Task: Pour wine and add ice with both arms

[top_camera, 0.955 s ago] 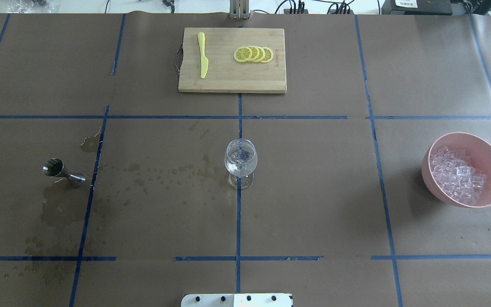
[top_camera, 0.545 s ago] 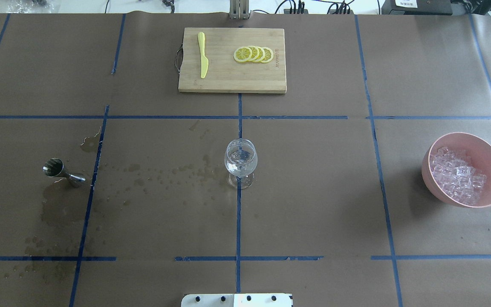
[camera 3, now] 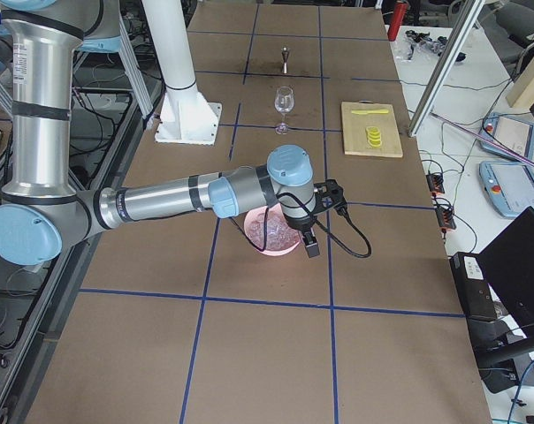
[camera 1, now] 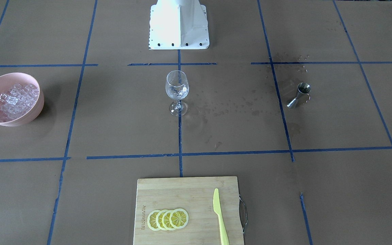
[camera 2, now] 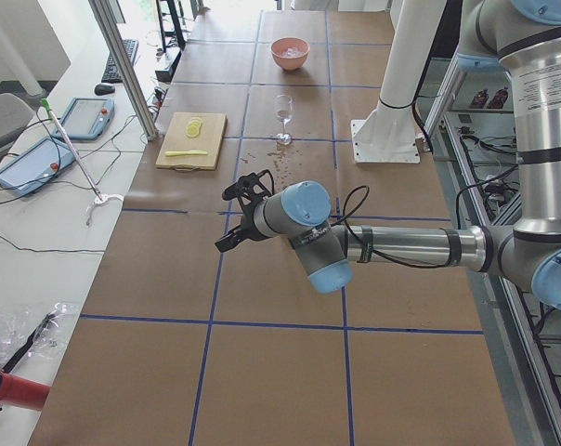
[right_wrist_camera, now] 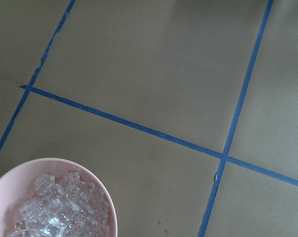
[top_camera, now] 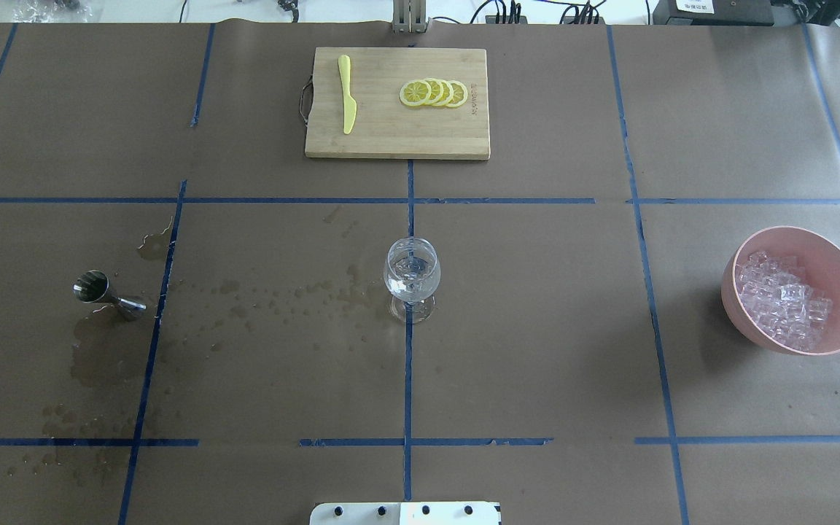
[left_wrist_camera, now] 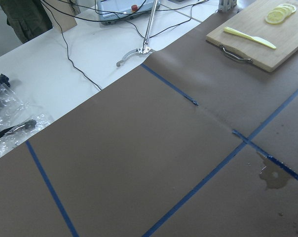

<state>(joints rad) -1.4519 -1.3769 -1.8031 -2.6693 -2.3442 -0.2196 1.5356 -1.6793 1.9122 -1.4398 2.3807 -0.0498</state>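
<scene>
Left end effector (camera 2: 236, 221) hangs over bare worktop (camera 2: 280, 279) in the left side view, and it is parted wide. Right side view: right end effector (camera 3: 310, 245) points down above the pink bowl (camera 3: 276, 250) of ice (camera 3: 269, 228), grip equally wide open. Facing view: wine glass (camera 1: 177, 89) upright at centre, jigger (camera 1: 299, 94) beside wet spots (camera 1: 230, 109). Overhead: lemon slices (top_camera: 434, 92) and knife (top_camera: 347, 93) on the cutting board (top_camera: 391, 135). Right wrist: bowl in the bottom-left corner.

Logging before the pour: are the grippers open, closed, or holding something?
Left gripper: open, holding nothing.
Right gripper: open, holding nothing.
</scene>
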